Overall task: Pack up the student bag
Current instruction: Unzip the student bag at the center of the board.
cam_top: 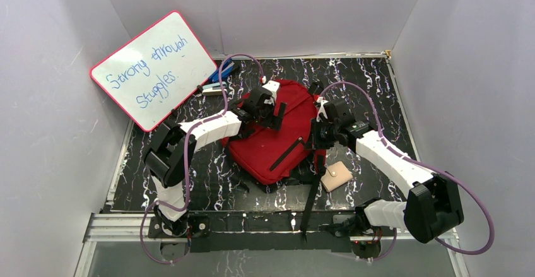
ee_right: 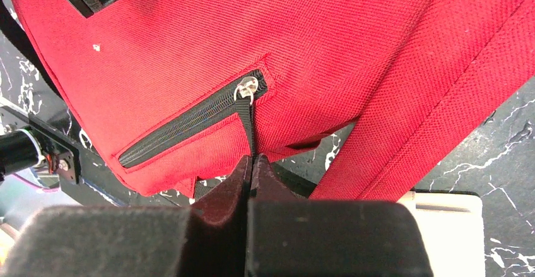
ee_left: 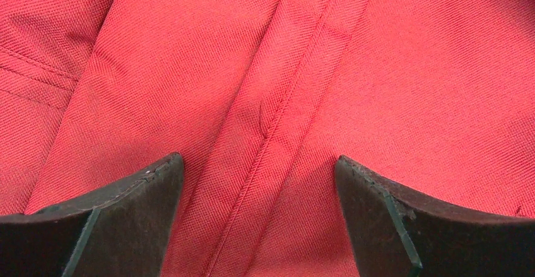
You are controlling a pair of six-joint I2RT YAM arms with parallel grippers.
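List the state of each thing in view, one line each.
student bag, lying flat
pocket zipper, closed
right gripper, shut on the zipper pull
left gripper, open over the bag
wallet, closed, beside the bag
whiteboard, propped up, written on

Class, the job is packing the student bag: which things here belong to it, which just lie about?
In the job: student bag, its zip pull, right pincer shut on that pull, open left pincer.
Lying about for now: whiteboard, markers, beige wallet.
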